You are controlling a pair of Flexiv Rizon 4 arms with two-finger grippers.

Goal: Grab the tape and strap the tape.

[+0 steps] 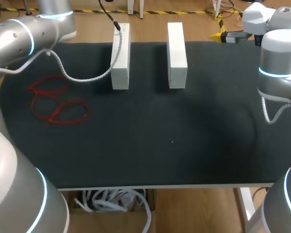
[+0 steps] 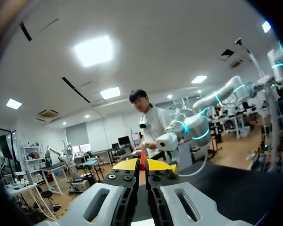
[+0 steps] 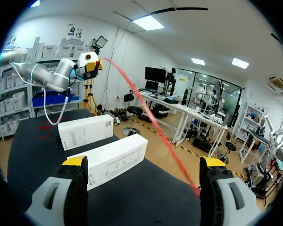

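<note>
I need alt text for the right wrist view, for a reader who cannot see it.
A thin red tape stretches through the air from the left arm's gripper to a spot close beside one finger of the open right gripper. Ahead of it, two long white rectangular boxes lie on the black table.

Left: red tape (image 1: 58,109) coiled on black table (image 1: 160,145); far middle: two white boxes (image 1: 120,58).

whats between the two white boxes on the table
Nothing, just bare black table between the left white box and right white box; the head view shows it.
</note>
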